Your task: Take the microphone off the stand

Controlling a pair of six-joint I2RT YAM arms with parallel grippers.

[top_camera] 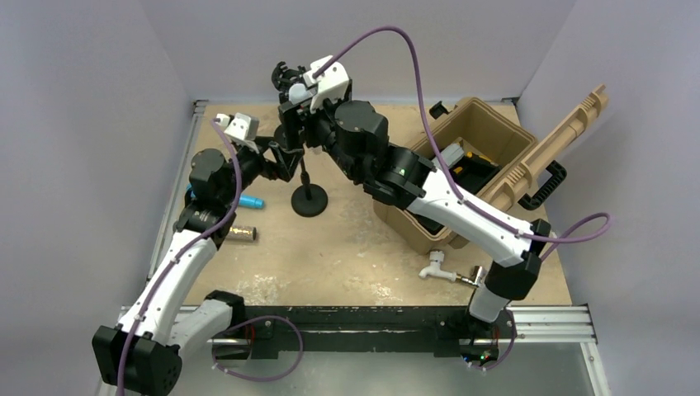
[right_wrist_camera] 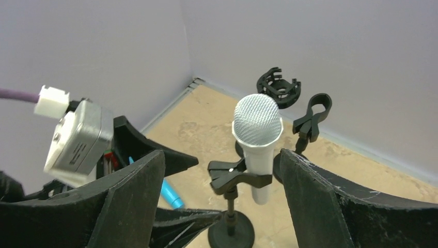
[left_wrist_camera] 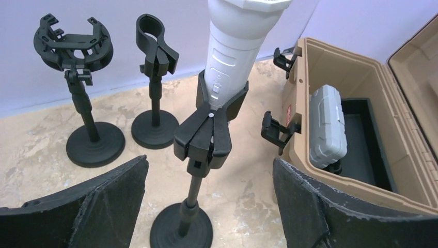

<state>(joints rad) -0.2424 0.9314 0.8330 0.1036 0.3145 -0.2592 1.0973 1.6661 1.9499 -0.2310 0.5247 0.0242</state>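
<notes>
A white microphone (left_wrist_camera: 235,57) with a silver mesh head (right_wrist_camera: 257,120) sits tilted in the black clip (left_wrist_camera: 209,132) of a stand with a thin pole and a round base (left_wrist_camera: 181,228). My left gripper (left_wrist_camera: 209,161) is open, with its jaws on either side of the clip and pole and not touching them. My right gripper (right_wrist_camera: 222,160) is open and points level at the microphone's upper part, with a gap on both sides. In the top view the stand base (top_camera: 309,200) is left of the table's centre. Both grippers (top_camera: 285,161) (top_camera: 295,115) crowd around the microphone (top_camera: 295,93).
Two empty black stands stand behind, one a shock mount (left_wrist_camera: 72,44) and one a clip (left_wrist_camera: 155,46). An open tan case (top_camera: 462,173) holding a grey box (left_wrist_camera: 326,126) is at the right. A blue object (top_camera: 250,200), a bronze cylinder (top_camera: 241,234) and a white tap fitting (top_camera: 435,268) lie on the table.
</notes>
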